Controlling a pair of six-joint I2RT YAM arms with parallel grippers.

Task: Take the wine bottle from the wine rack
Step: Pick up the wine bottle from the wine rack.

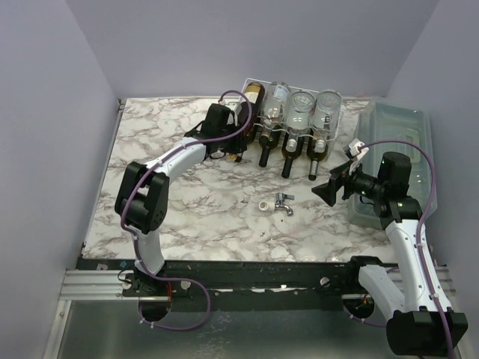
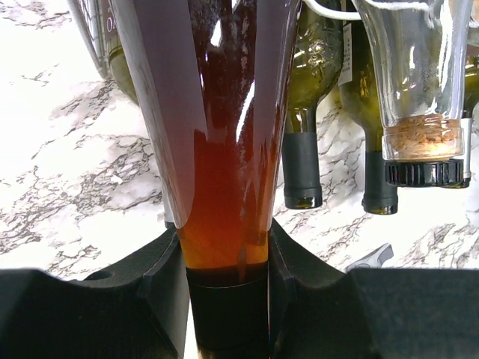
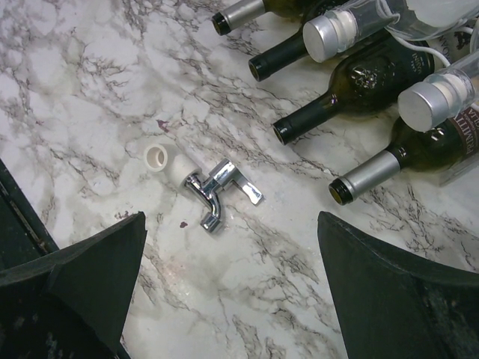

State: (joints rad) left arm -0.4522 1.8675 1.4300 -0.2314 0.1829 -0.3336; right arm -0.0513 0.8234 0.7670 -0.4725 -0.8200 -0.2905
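Left tool point(image 2: 224, 292): narrow, clamped on the neck of the wine bottle point(image 2: 217, 149), upper middle of the overhead view.
Where it lies: leftmost cradle of the wine rack point(image 1: 338, 127), at the top centre of the bench point(image 1: 187, 217).
Long axis: the neck points down-frame toward the arm bases, so the bottle likely draws out that way.
Right tool point(image 1: 334, 183): wide and holding nothing, right of the rack, the farther of the two from the bottle.

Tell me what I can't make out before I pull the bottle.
- Top view: how the left gripper holds the amber bottle, hidden under its wrist.
- Left wrist view: that bottle's body and mouth, cut off top and bottom.
- Right wrist view: most of the wine rack, cut off upper right.
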